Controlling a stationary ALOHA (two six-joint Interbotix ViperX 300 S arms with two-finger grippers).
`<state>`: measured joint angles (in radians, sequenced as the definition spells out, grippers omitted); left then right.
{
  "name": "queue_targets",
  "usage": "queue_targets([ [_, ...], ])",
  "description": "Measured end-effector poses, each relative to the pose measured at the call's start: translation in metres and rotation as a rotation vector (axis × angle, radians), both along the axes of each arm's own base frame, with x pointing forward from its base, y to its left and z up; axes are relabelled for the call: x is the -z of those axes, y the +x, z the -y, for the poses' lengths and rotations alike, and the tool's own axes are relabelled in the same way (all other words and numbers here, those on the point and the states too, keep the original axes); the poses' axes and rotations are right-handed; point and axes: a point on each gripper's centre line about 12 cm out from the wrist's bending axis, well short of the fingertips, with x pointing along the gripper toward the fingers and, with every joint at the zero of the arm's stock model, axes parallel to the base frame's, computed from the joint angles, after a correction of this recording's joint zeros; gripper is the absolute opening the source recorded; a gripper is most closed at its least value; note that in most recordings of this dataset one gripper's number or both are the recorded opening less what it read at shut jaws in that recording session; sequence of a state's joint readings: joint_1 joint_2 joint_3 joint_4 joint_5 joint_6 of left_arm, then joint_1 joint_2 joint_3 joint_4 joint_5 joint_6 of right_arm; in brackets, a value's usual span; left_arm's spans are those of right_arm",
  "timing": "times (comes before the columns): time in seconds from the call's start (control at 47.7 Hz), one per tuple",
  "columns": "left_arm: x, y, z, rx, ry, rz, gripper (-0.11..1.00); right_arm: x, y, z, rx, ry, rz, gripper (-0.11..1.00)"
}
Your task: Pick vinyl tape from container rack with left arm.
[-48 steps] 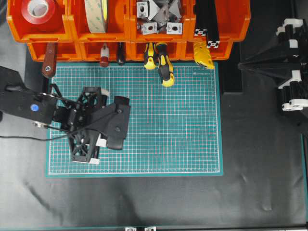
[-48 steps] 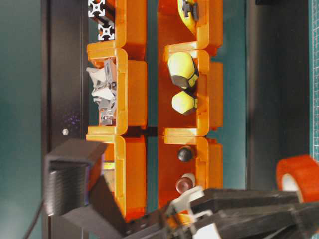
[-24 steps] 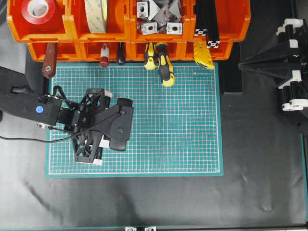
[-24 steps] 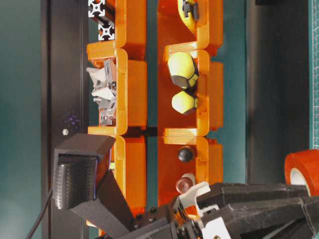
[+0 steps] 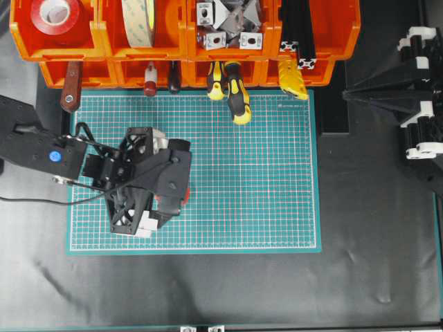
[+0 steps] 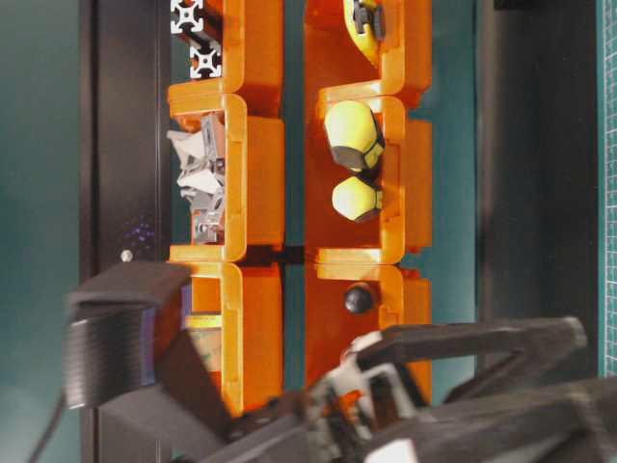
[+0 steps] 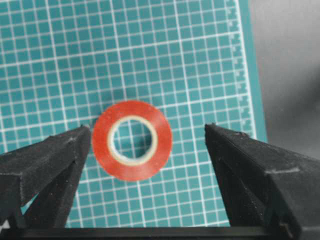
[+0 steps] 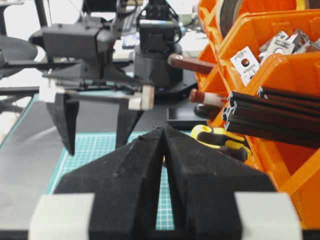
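**A:** Overhead first. Left gripper (image 5: 149, 200) hangs over the cutting mat (image 5: 277, 207), toward the mat's left edge, well clear of the container rack (image 5: 187, 41). A sliver of red shows beside the wrist housing. That should be the vinyl tape (image 5: 166, 200), though the arm hides most of it.

**B:** Table-level view?

**A:** Little use. The left arm (image 6: 386, 395) blurs across the bottom, with the rack's orange bins behind it. No tape visible there, so height above the mat can't be judged.

**B:** Left wrist camera settles it?

**A:** Yes. The tape (image 7: 132, 140) lies flat on the mat, near the middle of that view, not in the rack. Gripper (image 7: 147, 150) spread wide, holding nothing. One finger (image 7: 55, 160) looks nearer the ring's rim than the other, but both are still well above it.

**B:** So the risk?

**A:** Off-centre closing. My guess is the near finger shoves the ring sideways before the far one arrives, and a glossy flat ring may skate or tip out. Fingertips landing on top of it rather than around it would press it down, no grasp.

**B:** Right side?

**A:** From the right wrist camera, right gripper (image 8: 164, 165) pressed shut, empty, parked beside the rack (image 8: 280, 100). Left arm (image 8: 95, 65) visible beyond, over the mat. No collision worry there.
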<state>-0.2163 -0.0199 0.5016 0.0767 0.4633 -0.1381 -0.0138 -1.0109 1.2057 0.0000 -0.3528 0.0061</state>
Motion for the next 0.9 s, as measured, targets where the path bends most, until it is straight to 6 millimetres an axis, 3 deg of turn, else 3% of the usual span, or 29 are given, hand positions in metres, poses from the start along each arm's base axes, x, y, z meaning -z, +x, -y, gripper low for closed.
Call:
queue_targets([
  [0.126,-0.021,-0.009,-0.003,-0.021,-0.026,0.055,0.87,-0.001,0.000,0.000,0.000,0.000,0.002,0.00],
  [0.357,-0.068,-0.046,-0.010,-0.040,-0.082,0.196,0.87,0.004,0.000,0.000,0.000,0.001,-0.037,0.00],
  [0.545,-0.105,-0.080,-0.011,-0.013,-0.137,0.396,0.86,0.003,-0.002,0.000,0.000,0.001,-0.038,0.00],
  [0.902,-0.149,-0.157,-0.027,0.015,-0.201,0.680,0.86,0.006,-0.011,0.000,0.007,0.095,-0.091,0.00],
])
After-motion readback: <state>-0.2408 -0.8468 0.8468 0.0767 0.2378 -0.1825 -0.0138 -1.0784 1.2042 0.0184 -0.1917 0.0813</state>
